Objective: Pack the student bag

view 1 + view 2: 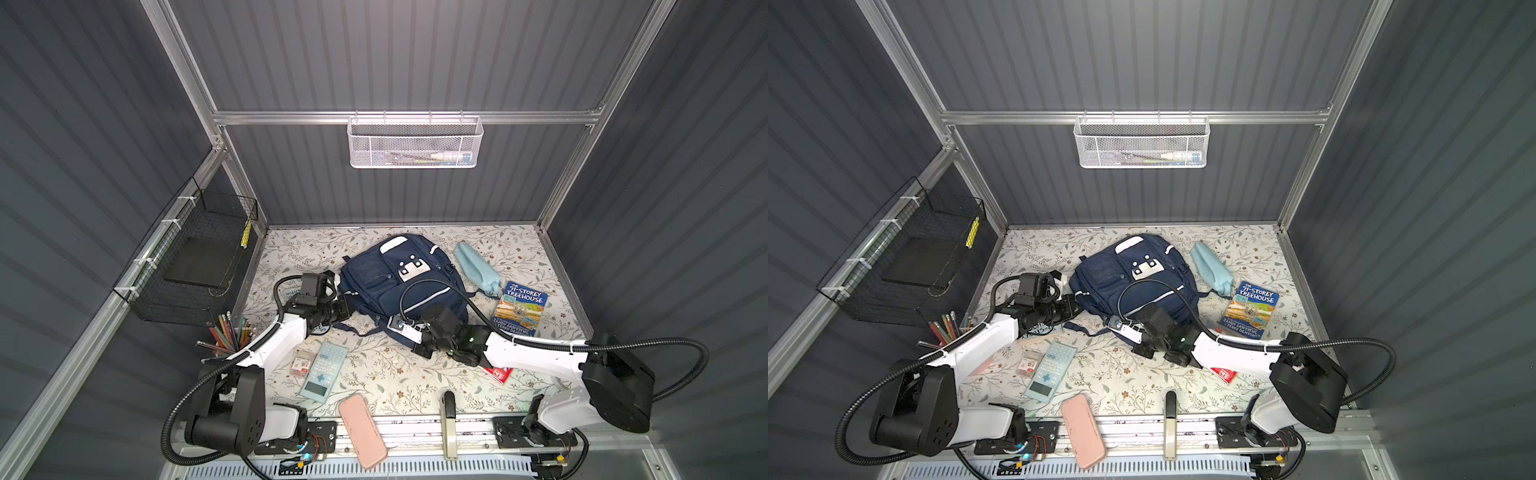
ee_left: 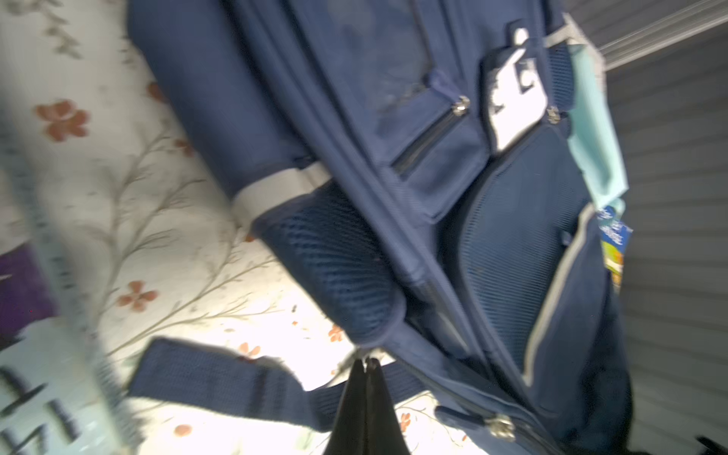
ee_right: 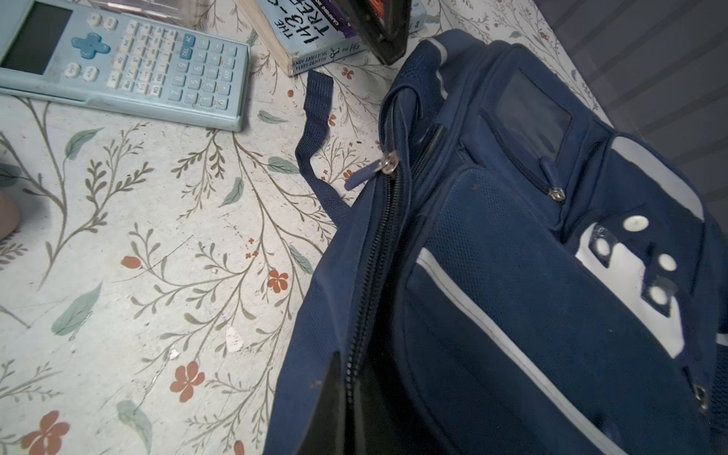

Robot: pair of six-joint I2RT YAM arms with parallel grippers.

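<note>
Right jaws pinch the bag by its zipper edge, left jaws pressed together at its near-left corner; a tug may slip thin fabric free.

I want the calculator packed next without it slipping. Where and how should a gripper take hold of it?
Grip the calculator across its narrow width, coming straight down from above: it lies flat, face up, so only its long edges offer opposing faces. Take it near the screen end, probably, since a small clear box sits close beside one long edge further along.
</note>
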